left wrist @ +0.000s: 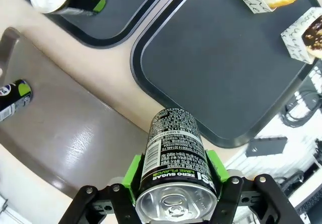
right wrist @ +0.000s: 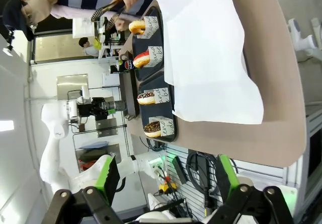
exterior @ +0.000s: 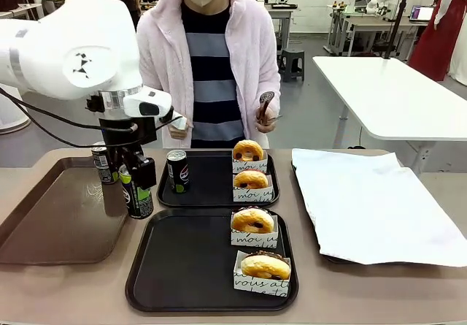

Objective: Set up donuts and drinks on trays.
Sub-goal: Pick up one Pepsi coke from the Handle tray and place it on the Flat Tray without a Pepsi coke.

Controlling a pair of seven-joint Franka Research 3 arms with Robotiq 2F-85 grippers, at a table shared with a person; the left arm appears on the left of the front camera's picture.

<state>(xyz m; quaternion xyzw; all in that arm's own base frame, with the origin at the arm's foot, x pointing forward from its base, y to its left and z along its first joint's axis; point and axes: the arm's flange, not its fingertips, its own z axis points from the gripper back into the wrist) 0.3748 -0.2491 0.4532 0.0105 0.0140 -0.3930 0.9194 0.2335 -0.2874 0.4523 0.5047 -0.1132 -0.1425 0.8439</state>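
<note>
Meanwhile: left gripper (left wrist: 173,183) fingers pinched a drink can (left wrist: 173,158) upright, above the gap beside the near black tray's (exterior: 182,266) left rim | right gripper (right wrist: 163,176) fingers spread, empty | advice: lower can level inside that rim, away from the donuts (exterior: 253,220).

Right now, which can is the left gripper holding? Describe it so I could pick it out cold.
Start at the brown tray on the table's left. Above its right rim, beside the near black tray, the left gripper clamps a can. It is off the table; one can stands on the brown tray, another on the far black tray.
</note>
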